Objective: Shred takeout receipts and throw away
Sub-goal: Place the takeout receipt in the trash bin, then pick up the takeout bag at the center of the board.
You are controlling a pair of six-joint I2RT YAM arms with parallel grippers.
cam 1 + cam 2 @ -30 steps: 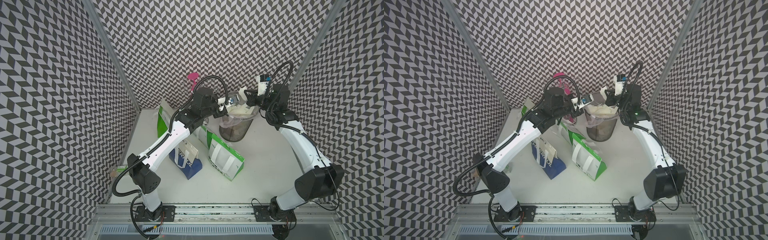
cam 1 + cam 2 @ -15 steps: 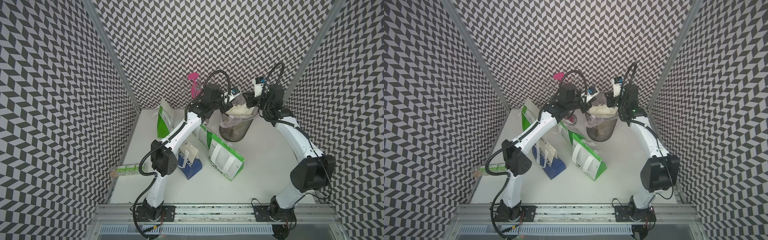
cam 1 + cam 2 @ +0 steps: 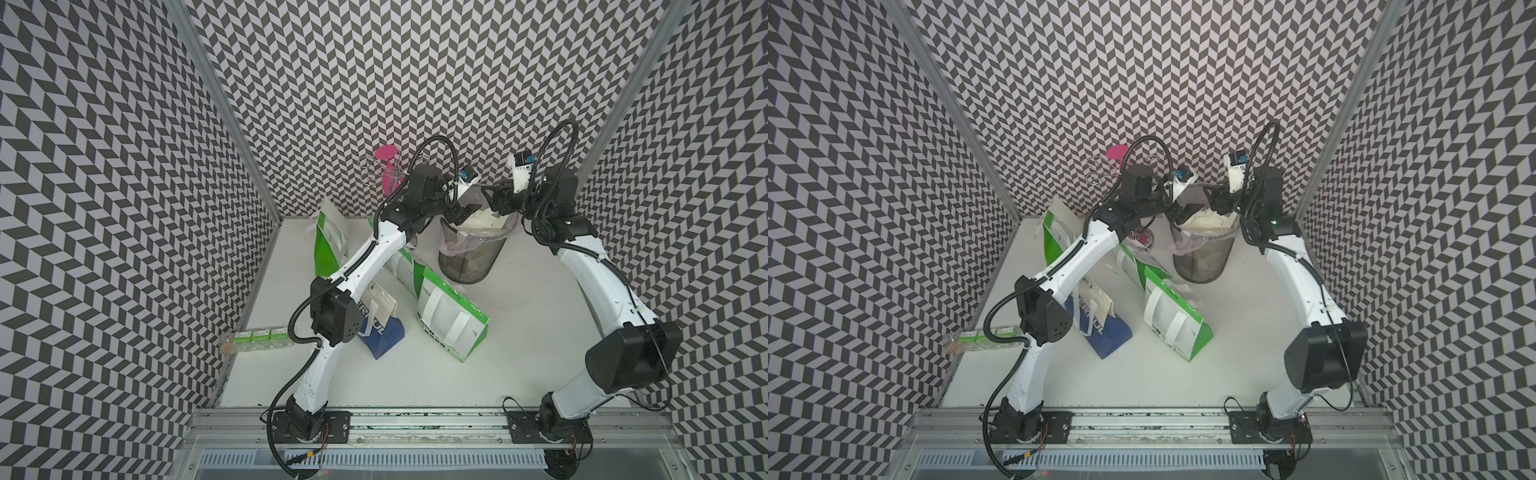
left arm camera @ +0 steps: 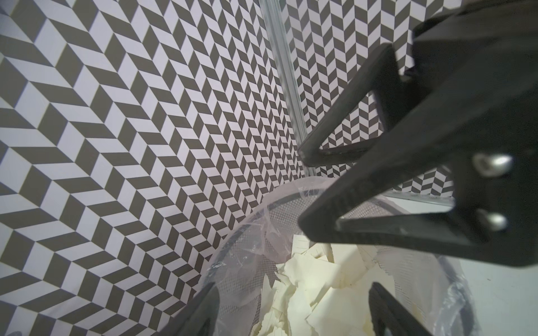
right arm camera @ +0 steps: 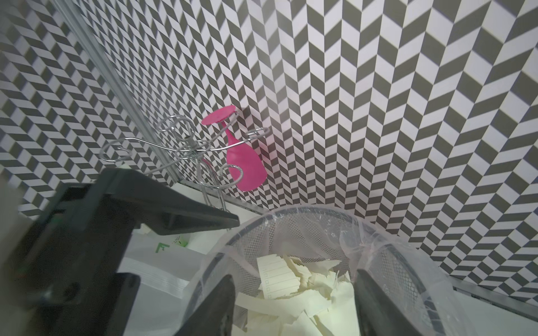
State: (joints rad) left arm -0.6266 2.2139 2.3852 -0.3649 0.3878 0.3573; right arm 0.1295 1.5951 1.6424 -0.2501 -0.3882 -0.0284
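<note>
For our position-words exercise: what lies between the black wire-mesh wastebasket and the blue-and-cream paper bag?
A green-and-white paper bag with white strap handles, standing upright; both top views show it.

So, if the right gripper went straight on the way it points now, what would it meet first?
Probably the patterned back wall: the right gripper points nearly level across the mesh wastebasket's mouth, open jaws empty. Distance to the wall is unclear.

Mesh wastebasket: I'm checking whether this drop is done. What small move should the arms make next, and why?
Probably lift both grippers straight up, clear of the mesh wastebasket. The left gripper and right gripper hang over its rim with jaws open and empty, and the torn receipt pieces lie inside it.
</note>
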